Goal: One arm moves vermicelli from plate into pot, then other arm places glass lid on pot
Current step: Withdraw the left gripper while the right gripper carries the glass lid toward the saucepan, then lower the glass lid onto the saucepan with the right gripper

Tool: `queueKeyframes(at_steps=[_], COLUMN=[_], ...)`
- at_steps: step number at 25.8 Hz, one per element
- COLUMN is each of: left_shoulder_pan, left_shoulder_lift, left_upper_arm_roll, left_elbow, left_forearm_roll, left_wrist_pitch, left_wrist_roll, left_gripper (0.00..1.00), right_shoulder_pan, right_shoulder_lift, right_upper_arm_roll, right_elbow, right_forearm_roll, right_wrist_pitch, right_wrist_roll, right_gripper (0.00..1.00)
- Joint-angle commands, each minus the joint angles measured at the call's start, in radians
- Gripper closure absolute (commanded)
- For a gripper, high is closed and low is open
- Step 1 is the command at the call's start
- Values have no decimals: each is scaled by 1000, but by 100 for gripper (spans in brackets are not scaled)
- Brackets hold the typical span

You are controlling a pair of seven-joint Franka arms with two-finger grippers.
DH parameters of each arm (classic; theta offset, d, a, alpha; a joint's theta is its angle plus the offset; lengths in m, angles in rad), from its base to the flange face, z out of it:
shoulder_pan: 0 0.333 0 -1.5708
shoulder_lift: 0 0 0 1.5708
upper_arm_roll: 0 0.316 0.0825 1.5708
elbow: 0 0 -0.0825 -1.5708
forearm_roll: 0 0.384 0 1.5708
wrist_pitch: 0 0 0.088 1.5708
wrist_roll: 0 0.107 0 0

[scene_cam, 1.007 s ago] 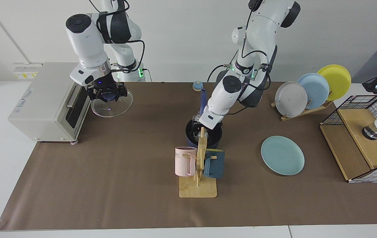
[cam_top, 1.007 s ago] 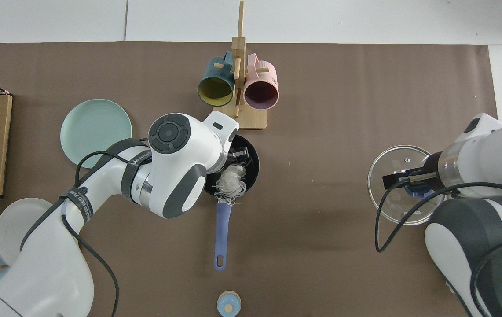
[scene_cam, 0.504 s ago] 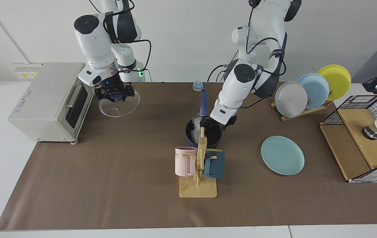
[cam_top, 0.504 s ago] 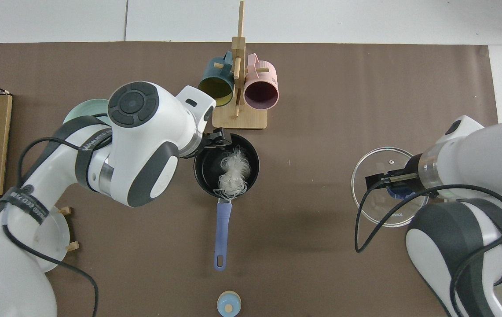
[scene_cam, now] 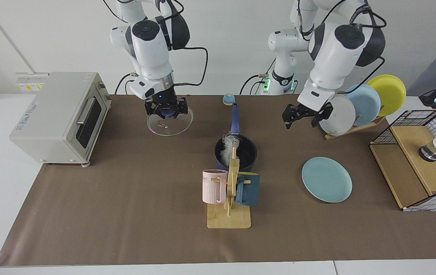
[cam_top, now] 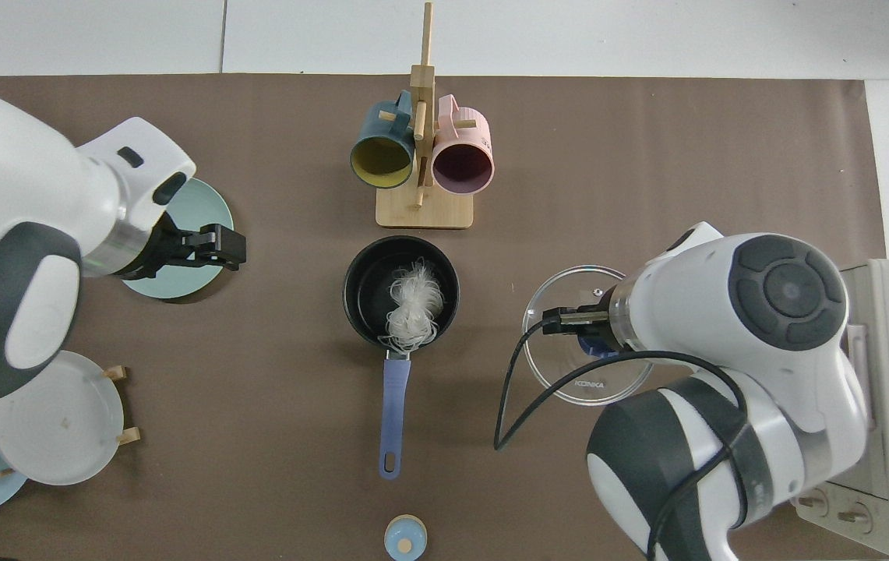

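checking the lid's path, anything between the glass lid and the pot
Nothing: in the top view only bare brown mat lies between the glass lid and the pot.

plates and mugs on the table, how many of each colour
Teal-green plate: 1
Grey-white plate: 1
Sky-blue plate: 1
Yellow plate: 1
Pink mug: 1
Navy mug: 1
Total: 4 plates, 2 mugs, 6 in all

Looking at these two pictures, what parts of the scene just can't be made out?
- Pot: facing view, its front wall is behind the mug rack.
- Glass lid knob: top view, mostly under the right arm's wrist.
- Teal plate: top view, partly covered by the left gripper.
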Motion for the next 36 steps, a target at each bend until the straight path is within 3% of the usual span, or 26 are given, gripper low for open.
queueKeyframes(at_steps=[1,6,8,18,29,36], left_shoulder_pan=[-9,-9,-6,-9,-7,-4], left_shoulder_lift=[-96,-128,-133,-136,-135,-136], left_upper_arm_roll=[91,148,149,151,151,151], left_elbow=[-23,-29,-35,-57,-40,-40], left_forearm_roll=[-42,-42,-42,-35,-27,-27], left_wrist_pitch=[-109,-168,-174,-110,-113,-113], left_wrist_roll=[134,252,261,264,255,254], left_gripper=[0,0,0,0,0,0], right_shoulder_pan=[-8,-3,23,199,241,241], right_shoulder_lift=[103,207,250,511,650,672], right_upper_arm_roll=[91,202,223,224,217,216], right_elbow=[97,174,213,487,600,600], right_forearm_roll=[-9,-107,-123,-331,-400,-403], right_wrist_pitch=[-7,-13,-17,-106,-82,-65], right_wrist_roll=[154,378,464,726,772,772], right_gripper=[100,100,100,100,100,100])
